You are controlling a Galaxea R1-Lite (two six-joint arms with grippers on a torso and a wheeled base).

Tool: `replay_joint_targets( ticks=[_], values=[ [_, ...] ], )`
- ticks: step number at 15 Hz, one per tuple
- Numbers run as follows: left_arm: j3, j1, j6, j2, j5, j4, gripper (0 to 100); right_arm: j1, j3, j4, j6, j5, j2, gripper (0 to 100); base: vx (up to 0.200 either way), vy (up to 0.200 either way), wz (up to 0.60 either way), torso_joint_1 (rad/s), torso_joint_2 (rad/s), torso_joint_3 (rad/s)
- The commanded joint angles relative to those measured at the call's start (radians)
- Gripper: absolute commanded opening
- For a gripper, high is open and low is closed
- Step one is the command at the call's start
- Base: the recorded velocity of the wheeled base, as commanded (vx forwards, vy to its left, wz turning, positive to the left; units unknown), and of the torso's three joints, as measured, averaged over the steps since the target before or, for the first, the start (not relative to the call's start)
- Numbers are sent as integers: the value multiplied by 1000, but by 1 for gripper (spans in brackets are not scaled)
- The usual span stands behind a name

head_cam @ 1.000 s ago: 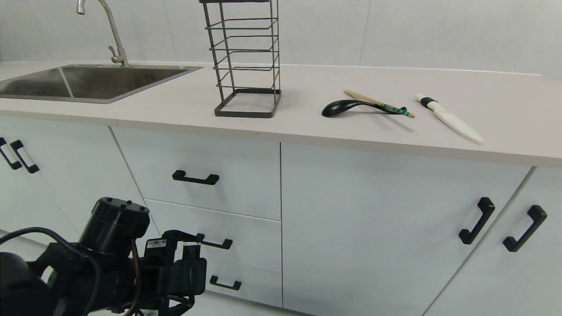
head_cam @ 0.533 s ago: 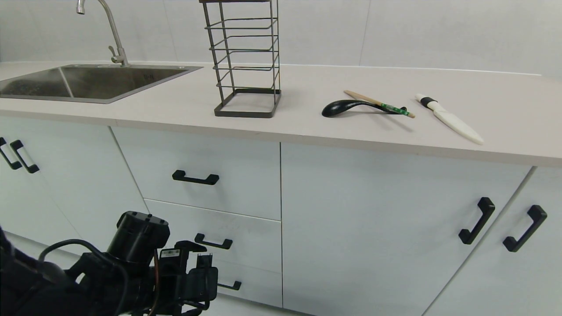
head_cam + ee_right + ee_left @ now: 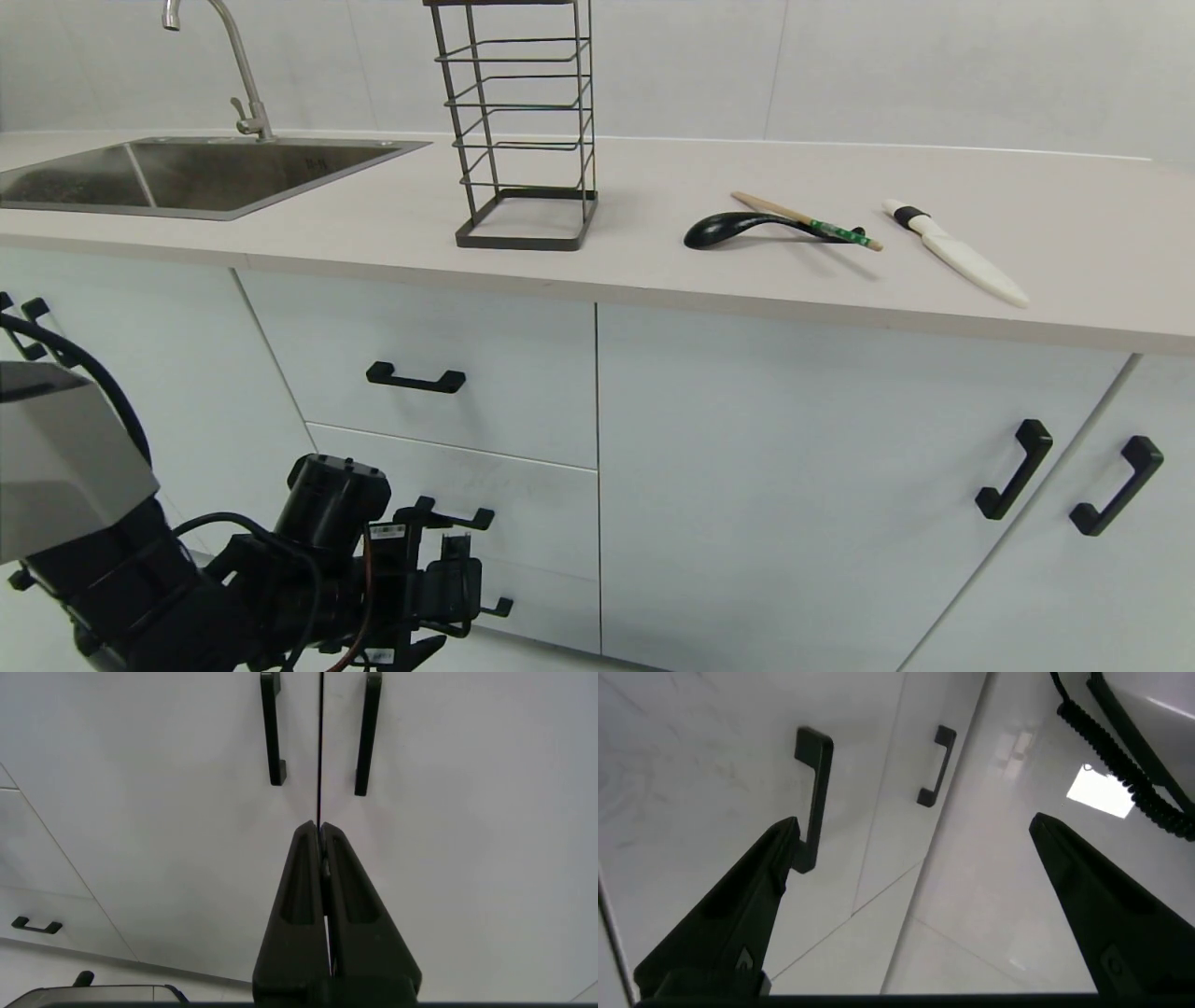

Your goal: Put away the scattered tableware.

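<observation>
1. The left gripper (image 3: 912,821) sits lowest and nearest, at about 7 o'clock in the head view, in front of the lower drawers. Its fingers (image 3: 729,915) are spread wide apart with nothing between them. The left wrist view looks through the gap at two black handles (image 3: 813,803) on white cabinet fronts.
2. Over the last second this gripper has slid toward 3 o'clock and slightly lower. It now overlaps the bottom drawer handle, which it previously sat beside.
3. The right gripper (image 3: 320,835) has its fingers (image 3: 304,887) pressed flat together and holds nothing. It faces a pair of cabinet doors, with a vertical black door handle (image 3: 272,728) on either side of the seam.
4. The top drawer handle (image 3: 415,378) is above the left gripper, at its 12 o'clock.
5. On the tabletop (image 3: 653,271), the scattered tableware lies at about 2 o'clock in the head view, exactly where it was before.
6. The black spoon (image 3: 738,227) rests bowl-down, and the wooden chopsticks (image 3: 808,222) lie across its handle.
7. The white knife (image 3: 952,252) is at the spoon's 3 o'clock, apart from the chopsticks, with its blade pointing toward 4 o'clock.
8. An upright wire rack (image 3: 523,131) stands at the spoon's 9 o'clock, unmoved.
9. The steel sink (image 3: 187,173) and its faucet (image 3: 233,65) are farthest away, at 10 o'clock.
</observation>
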Motion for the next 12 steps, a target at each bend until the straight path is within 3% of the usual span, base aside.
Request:
replay_joint_targets(
  ticks=[1, 9, 12],
  values=[
    [-4, 27, 17, 40, -1, -1, 100, 0, 0, 0, 0, 0, 1, 0, 0, 0, 0, 0, 0, 0],
    [-105, 73, 26, 152, -3, -4, 100, 0, 0, 0, 0, 0, 1, 0, 0, 0, 0, 0, 0, 0],
    [-124, 92, 24, 207, -4, -72, 100, 0, 0, 0, 0, 0, 1, 0, 0, 0, 0, 0, 0, 0]
  ],
)
